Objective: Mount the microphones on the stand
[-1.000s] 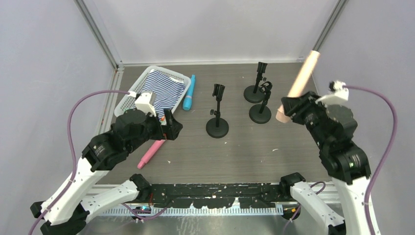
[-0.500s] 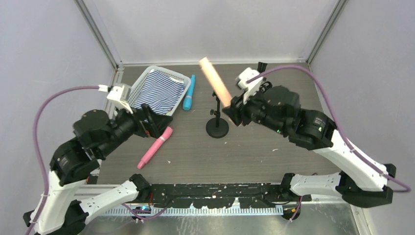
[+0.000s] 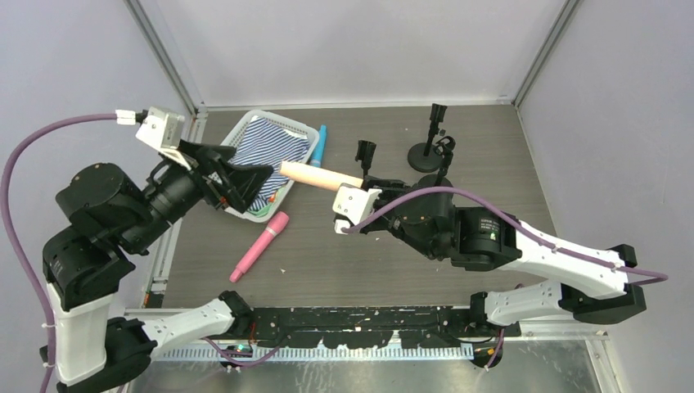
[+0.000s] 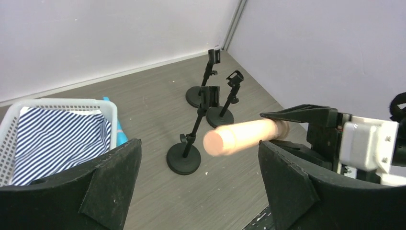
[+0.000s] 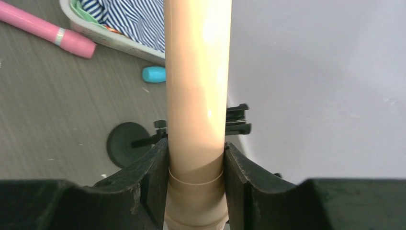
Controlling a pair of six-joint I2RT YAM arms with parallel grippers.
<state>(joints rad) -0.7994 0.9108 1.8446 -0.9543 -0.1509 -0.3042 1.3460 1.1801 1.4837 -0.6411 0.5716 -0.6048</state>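
Note:
My right gripper [image 3: 366,187] [image 5: 196,149] is shut on the peach-beige microphone [image 3: 321,176] [image 5: 197,86] and holds it level above the table, its free end pointing left. My left gripper [image 3: 255,187] [image 4: 198,143] is open and empty, raised, with that free end [image 4: 242,136] just in front of its jaws. The pink microphone [image 3: 260,246] [image 5: 48,31] lies on the table at the front left. The blue microphone [image 3: 318,139] [image 5: 154,74] lies beside the basket, partly hidden. Three black stands are empty: the nearest [image 3: 364,152] [image 4: 184,158] and two behind it [image 3: 426,152] [image 3: 443,168].
A white basket [image 3: 245,121] [image 4: 62,101] holding striped cloth sits at the back left, under my left gripper. The enclosure walls close in the back and both sides. The right arm's body lies across the middle of the table.
The right arm has swung the peach microphone from the right side across to the left and laid it level. The left arm has risen and drawn back over the basket.

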